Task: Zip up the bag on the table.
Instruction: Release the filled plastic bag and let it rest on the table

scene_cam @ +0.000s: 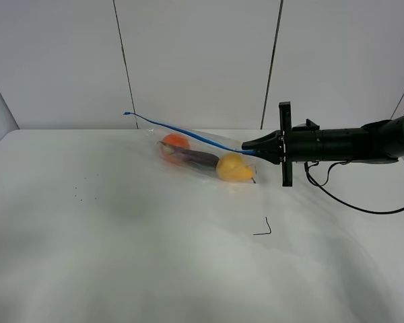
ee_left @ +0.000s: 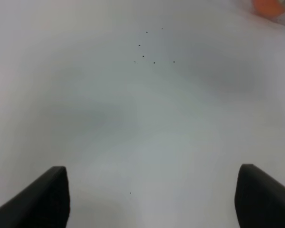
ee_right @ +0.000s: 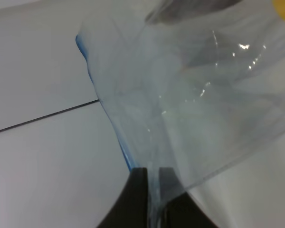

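The clear bag [scene_cam: 202, 158] lies at the back middle of the white table [scene_cam: 121, 256], with orange, purple and yellow produce inside. Its blue zip strip [scene_cam: 182, 131] is lifted off the table and stretched taut from the far left tip to my right gripper [scene_cam: 246, 149]. That gripper is shut on the strip's right end. The right wrist view shows the plastic [ee_right: 194, 95] pinched between the dark fingers [ee_right: 137, 199]. My left gripper [ee_left: 152, 171] is open over bare table, holding nothing, with the orange produce [ee_left: 268, 7] far ahead. The left arm is out of the high view.
A thin black corner mark [scene_cam: 264, 229] sits on the table in front of the bag. Small dark specks [scene_cam: 84, 185] lie to the left. A black cable [scene_cam: 353, 205] hangs below the right arm. A panelled wall stands behind the table.
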Robot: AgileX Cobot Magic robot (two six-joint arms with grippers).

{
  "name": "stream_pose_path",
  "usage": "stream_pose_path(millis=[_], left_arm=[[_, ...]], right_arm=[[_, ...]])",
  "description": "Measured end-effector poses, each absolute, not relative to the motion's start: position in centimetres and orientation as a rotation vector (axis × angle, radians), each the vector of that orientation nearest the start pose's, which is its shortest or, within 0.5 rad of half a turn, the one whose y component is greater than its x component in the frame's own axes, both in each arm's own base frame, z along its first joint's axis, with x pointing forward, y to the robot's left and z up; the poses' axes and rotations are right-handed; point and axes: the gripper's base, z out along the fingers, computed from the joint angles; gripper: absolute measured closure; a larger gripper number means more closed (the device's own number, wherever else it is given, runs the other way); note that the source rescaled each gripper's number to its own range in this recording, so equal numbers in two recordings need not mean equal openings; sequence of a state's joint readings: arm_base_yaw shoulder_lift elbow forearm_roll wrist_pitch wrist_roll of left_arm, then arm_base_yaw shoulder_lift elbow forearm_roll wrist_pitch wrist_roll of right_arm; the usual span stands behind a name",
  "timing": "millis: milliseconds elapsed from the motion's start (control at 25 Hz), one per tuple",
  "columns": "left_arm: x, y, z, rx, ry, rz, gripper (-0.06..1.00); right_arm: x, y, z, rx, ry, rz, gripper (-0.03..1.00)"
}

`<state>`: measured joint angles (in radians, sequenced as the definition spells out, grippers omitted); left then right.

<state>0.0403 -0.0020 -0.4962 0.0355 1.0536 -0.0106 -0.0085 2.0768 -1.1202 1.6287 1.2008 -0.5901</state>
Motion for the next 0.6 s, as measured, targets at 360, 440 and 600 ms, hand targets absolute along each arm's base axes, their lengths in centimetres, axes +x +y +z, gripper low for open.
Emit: stream_pose_path(millis=[360,440,600], left_arm=[[-0.46,0.26,27.69,-0.053,2.038,0.061,-0.05],[-0.46,0.26,27.69,-0.053,2.038,0.061,-0.05],[-0.46,0.26,27.69,-0.052,2.038,0.062,-0.05]], right_arm=[[37.41,8.16,15.13,0.664,2.379,1.914,0.97],[37.29,8.17,15.04,0.683,2.401,1.915,0.95],[36.88,8.17,14.7,0.68,2.476,1.891,0.55]])
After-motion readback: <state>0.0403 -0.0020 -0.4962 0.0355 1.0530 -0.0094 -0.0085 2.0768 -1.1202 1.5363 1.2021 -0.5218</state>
